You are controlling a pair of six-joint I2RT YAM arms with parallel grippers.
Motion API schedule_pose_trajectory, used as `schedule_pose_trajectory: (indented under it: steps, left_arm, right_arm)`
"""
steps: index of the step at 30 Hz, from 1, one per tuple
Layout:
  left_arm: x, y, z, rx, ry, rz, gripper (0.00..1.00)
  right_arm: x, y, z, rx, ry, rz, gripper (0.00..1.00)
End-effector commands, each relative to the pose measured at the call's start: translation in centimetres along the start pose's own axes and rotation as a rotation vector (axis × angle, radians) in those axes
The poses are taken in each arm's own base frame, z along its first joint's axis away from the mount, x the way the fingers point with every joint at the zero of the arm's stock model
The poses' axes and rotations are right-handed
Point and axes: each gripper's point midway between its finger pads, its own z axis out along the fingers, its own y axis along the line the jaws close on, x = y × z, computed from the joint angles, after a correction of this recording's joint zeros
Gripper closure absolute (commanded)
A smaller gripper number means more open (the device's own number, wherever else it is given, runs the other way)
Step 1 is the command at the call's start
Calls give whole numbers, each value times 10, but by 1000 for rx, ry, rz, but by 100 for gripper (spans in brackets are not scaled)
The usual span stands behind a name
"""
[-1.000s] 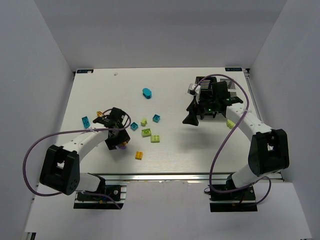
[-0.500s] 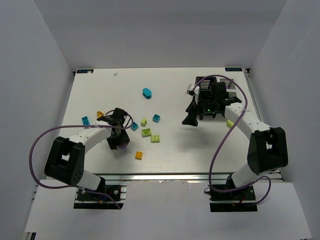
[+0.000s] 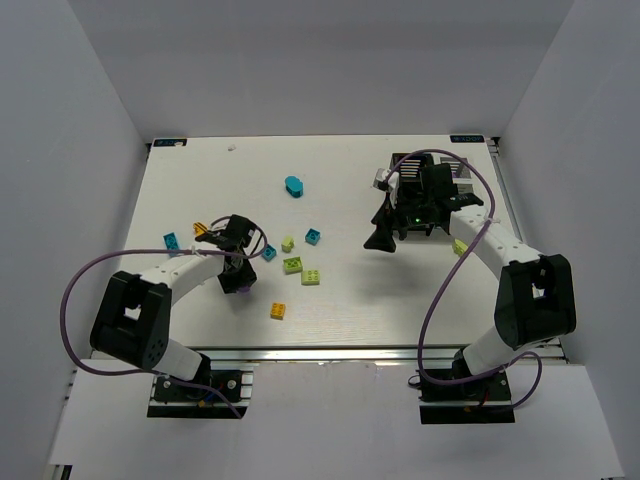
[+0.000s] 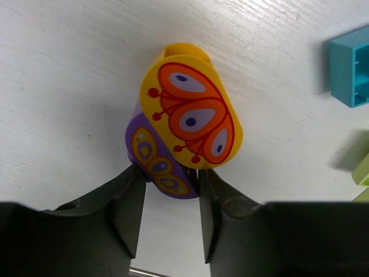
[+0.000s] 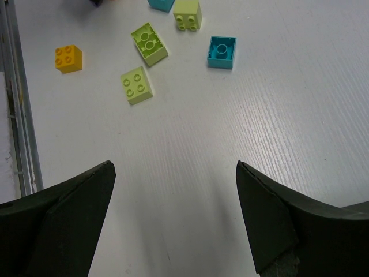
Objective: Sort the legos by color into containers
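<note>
Left gripper [image 4: 169,176] is set low over the table [image 3: 200,170]. Its jaws are closed onto the near end of a rounded purple brick [image 4: 154,157]. Both fingers [image 4: 128,210] are pressed against the brick's sides, so it is pinched. A rounded yellow brick [image 4: 190,115] with a red wing print is seen just ahead of the fingertips, overlapping the purple one; whether the two are joined cannot be told. A teal brick [image 4: 350,66] is cropped at the frame edge, further ahead and well to the right, apart from the pair.

Right gripper [image 5: 174,167] is held above the table, jaws spread wide, nothing between them. Loose legos are laid out ahead of its fingertips:
- a small yellow brick [image 5: 68,58], far left
- a lime brick [image 5: 137,85], nearest, left of centre
- a longer lime brick [image 5: 150,44], just beyond it
- a small lime brick [image 5: 188,14], at the far edge
- a hollow-side-up teal piece [image 5: 222,52], slightly right of centre

In the top view the containers [image 3: 462,172] are seen right behind this gripper, largely covered by its wrist. A teal oval brick [image 3: 294,186] is seen off to the gripper's left, apart from every other piece
</note>
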Motion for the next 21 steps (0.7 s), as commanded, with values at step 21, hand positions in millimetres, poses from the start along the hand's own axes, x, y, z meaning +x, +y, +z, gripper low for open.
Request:
schedule_pose_trajectory:
  steps: [21]
  left_arm:
    - [-9,-55,-61,429,-112,5,77]
  right_arm:
    - [-32,33,39,-38,10,408,11]
